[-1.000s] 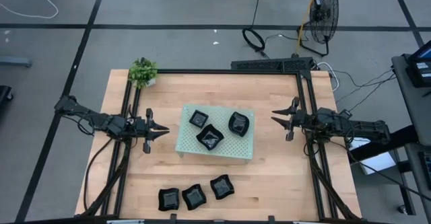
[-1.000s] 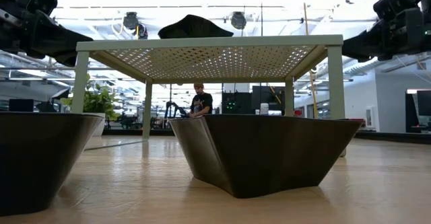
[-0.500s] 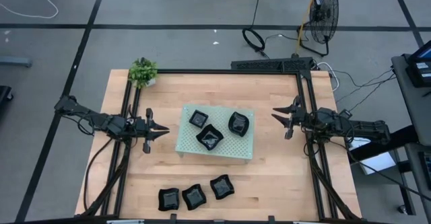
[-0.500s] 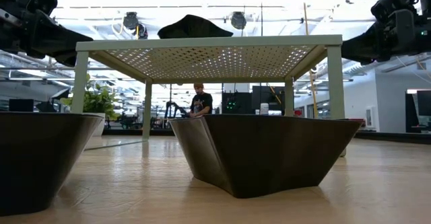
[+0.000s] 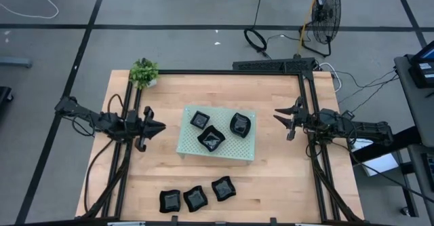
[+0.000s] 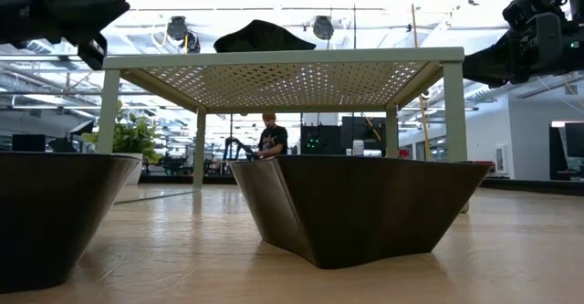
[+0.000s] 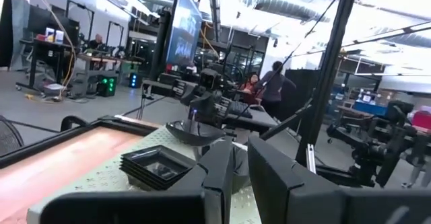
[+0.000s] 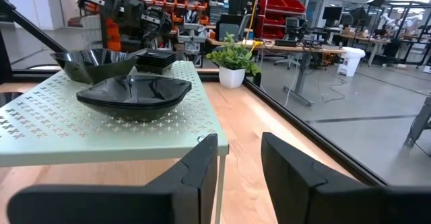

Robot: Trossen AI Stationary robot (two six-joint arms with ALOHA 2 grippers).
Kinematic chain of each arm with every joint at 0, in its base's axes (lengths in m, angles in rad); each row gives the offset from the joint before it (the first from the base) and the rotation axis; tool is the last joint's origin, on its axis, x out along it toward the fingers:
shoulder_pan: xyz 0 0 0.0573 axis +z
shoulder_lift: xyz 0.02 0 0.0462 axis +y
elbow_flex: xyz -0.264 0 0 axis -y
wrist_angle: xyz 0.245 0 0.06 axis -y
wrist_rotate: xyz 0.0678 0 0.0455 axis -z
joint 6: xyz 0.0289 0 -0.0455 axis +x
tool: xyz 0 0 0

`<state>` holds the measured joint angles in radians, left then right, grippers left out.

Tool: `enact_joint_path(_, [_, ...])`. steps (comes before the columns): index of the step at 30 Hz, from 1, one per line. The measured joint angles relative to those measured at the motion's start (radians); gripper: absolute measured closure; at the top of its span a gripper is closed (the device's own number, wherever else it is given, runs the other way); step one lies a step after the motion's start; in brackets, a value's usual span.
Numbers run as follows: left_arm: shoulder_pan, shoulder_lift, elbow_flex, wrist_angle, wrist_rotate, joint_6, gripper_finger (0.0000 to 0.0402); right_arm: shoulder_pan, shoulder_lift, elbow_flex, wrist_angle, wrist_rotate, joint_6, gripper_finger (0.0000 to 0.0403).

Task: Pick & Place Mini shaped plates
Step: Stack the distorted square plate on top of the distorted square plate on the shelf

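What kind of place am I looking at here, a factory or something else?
Probably a robotics lab or workshop rather than a factory: two arms work at a framed wooden table, a fan and loose cables lie on the concrete floor, and red parts bins and desks fill the room behind.
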<state>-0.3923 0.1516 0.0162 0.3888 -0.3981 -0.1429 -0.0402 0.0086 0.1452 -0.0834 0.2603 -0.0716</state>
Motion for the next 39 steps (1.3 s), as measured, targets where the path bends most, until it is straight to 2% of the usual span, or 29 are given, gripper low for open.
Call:
enact_joint_path(4, [0.0,0.001,0.0,-0.003,0.016,-0.011,0.035,0.0,0.0,0.0,0.0,0.0,0.0,0.03])
enact_joint_path(9, [0.0,0.001,0.003,0.039,0.011,-0.135,0.035,0.0,0.0,0.0,0.0,0.0,0.0,0.03])
enact_joint_path(13, [-0.016,0.041,0.101,-0.014,0.094,-0.163,0.035,0.0,0.0,0.0,0.0,0.0,0.0,0.03])
enact_joint_path(16, [-0.051,0.168,0.237,-0.11,0.103,-0.154,0.035,0.0,0.0,0.001,0.0,0.0,0.0,0.03])
enact_joint_path(19, [-0.091,0.385,0.416,-0.255,0.076,-0.184,0.035,0.0,0.0,0.001,0.0,0.0,0.0,0.03])
enact_joint_path(21, [-0.12,0.555,0.56,-0.383,0.075,-0.255,0.035,0.0,0.0,0.001,0.0,0.0,0.0,0.03])
enact_joint_path(26, [-0.202,0.964,0.947,-0.936,0.096,-0.617,0.035,0.0,0.0,0.001,0.0,0.0,0.0,0.03])
enact_joint_path(28, [-0.238,1.099,1.065,-1.121,0.154,-0.824,0.035,0.0,0.0,0.001,0.0,0.0,0.0,0.03])
enact_joint_path(30, [-0.275,1.216,1.153,-1.255,0.26,-1.02,0.035,0.0,0.0,0.001,0.0,0.0,0.0,0.03])
enact_joint_path(34, [-0.377,1.396,1.236,-1.293,0.463,-1.372,0.035,0.0,0.0,0.001,0.0,-0.001,0.0,0.03])
enact_joint_path(39, [-0.494,1.518,1.237,-1.197,0.525,-1.84,0.035,0.0,0.0,0.001,0.0,0.0,0.0,0.03])
